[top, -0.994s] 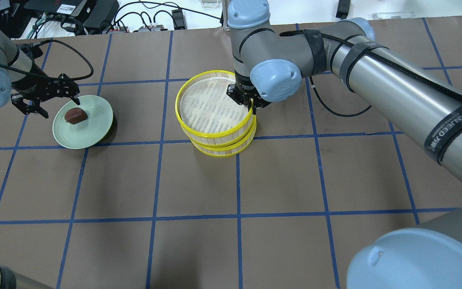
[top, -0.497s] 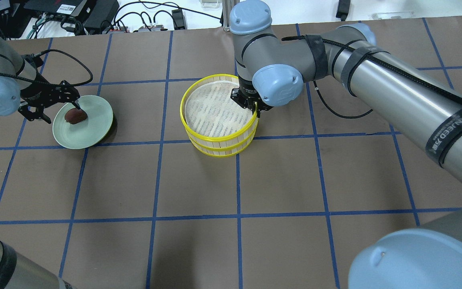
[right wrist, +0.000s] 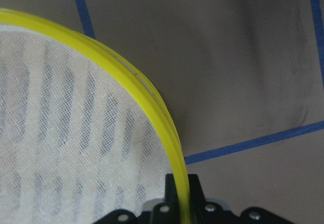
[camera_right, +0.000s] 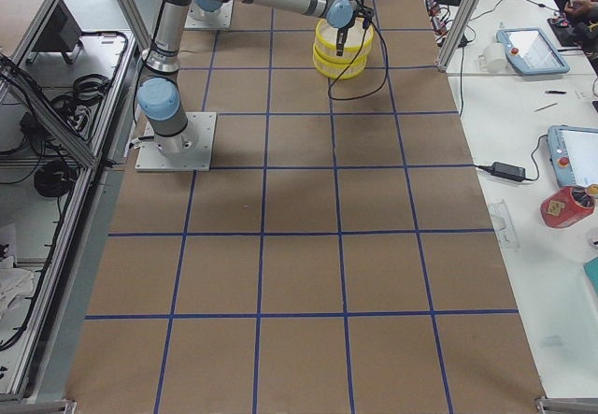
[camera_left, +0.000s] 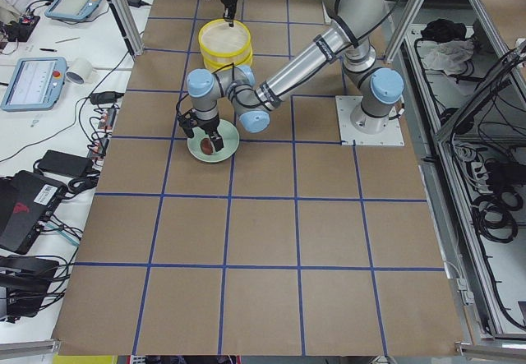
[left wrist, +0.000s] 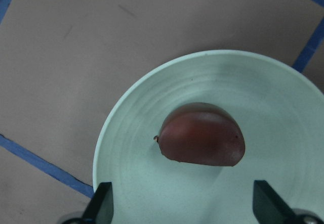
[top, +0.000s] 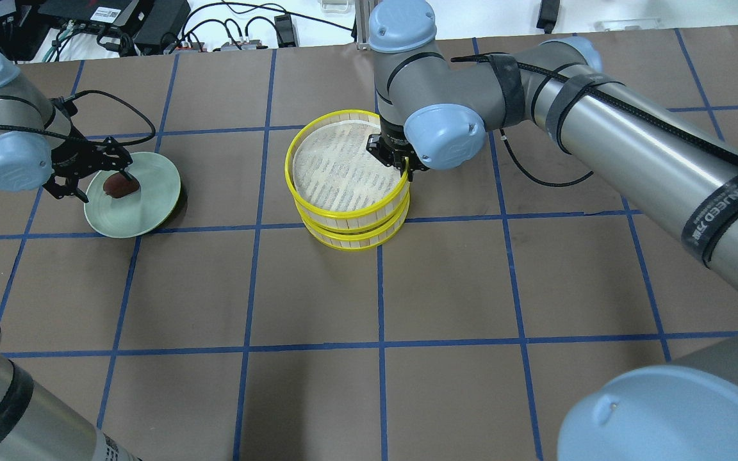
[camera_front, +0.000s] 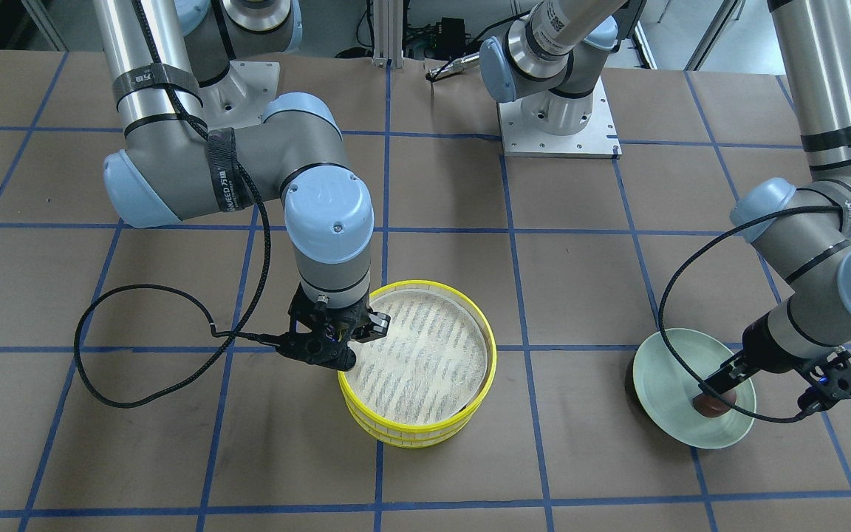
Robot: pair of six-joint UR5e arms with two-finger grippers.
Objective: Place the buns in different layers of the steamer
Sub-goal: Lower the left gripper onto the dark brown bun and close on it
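The steamer is two stacked yellow-rimmed layers. My right gripper (top: 401, 168) is shut on the right rim of the top layer (top: 292, 186) and holds it slightly raised and offset over the lower layer (top: 356, 240). The wrist view shows the rim (right wrist: 152, 107) pinched between the jaws. The top liner is bare. The reddish-brown bun (top: 120, 184) lies on a pale green plate (top: 151, 205). My left gripper (top: 103, 186) is open, low over the plate, its fingers (left wrist: 101, 204) straddling the bun (left wrist: 201, 140). The cream-white bun is out of view.
The plate sits at the table's left, the steamer near the middle back. Cables and electronics (top: 119, 19) lie beyond the far edge. A black cable (camera_front: 137, 355) loops on the table beside the right gripper (camera_front: 340, 347).
The right gripper has shifted the top layer slightly left and up off the lower one. The left arm has come down closer over the plate, its fingers around the brown bun.
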